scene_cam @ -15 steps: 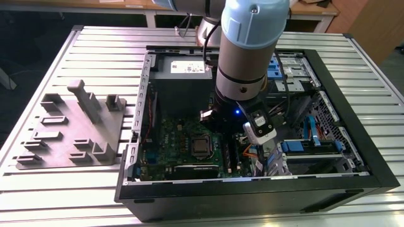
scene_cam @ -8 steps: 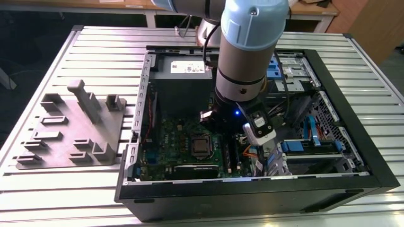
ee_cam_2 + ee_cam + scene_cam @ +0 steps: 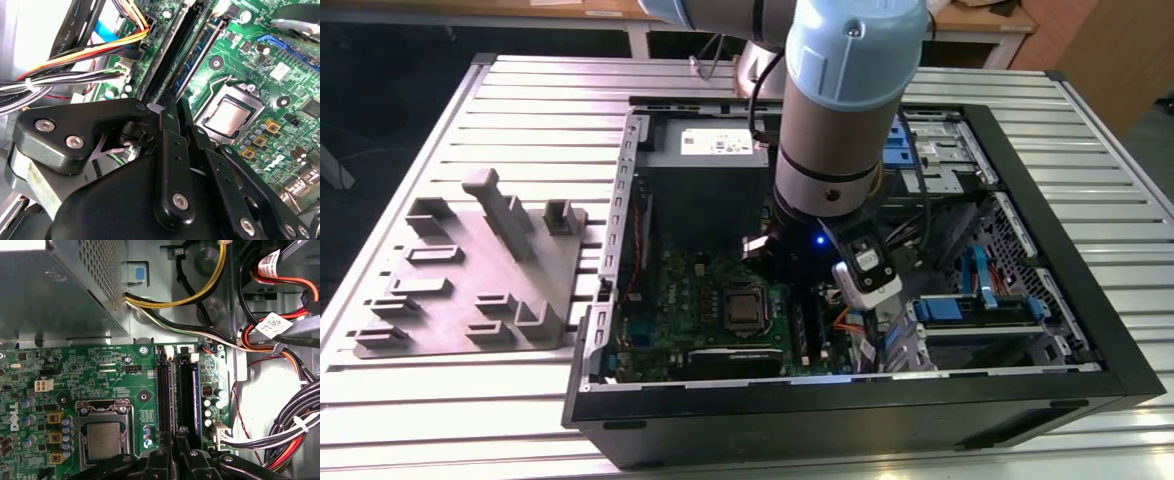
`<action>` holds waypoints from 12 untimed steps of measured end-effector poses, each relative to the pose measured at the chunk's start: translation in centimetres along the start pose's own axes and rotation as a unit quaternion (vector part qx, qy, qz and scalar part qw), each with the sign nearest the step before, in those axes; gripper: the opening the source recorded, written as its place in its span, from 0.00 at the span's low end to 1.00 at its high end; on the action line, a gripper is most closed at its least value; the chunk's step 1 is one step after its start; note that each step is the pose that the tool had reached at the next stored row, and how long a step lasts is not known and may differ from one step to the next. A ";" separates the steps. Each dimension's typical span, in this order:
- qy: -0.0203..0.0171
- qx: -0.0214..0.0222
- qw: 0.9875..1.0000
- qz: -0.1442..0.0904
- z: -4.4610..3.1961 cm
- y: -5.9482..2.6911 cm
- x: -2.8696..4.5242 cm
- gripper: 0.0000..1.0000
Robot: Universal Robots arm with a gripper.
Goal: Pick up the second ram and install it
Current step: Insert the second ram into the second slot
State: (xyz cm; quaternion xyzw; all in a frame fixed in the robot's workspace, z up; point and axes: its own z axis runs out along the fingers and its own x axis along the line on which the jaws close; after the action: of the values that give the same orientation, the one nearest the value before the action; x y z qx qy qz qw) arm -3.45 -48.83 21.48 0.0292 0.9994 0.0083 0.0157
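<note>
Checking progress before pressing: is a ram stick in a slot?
In. The ram stick stands on edge, seated in the motherboard; fully latched or not, cannot tell.

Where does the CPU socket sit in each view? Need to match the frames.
Exterior view: CPU socket on the motherboard, to the exterior view's left of the arm.
Second wrist view: CPU socket between the memory slots and the yellow-topped components.
First wrist view: CPU socket again between memory slots and yellow-topped components.
Shared landmark: the black memory slots, alongside the socket in all three.
</note>
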 end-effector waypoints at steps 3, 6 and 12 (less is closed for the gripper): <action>0.000 0.000 1.000 0.000 0.00 0.00 0.00 0.19; 0.000 0.000 1.000 0.000 0.00 0.00 0.00 0.19; 0.000 0.000 1.000 0.000 0.01 0.00 0.01 0.20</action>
State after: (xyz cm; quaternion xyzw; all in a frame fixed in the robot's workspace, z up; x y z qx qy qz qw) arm -3.45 -48.83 21.47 0.0292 0.9994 0.0082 0.0157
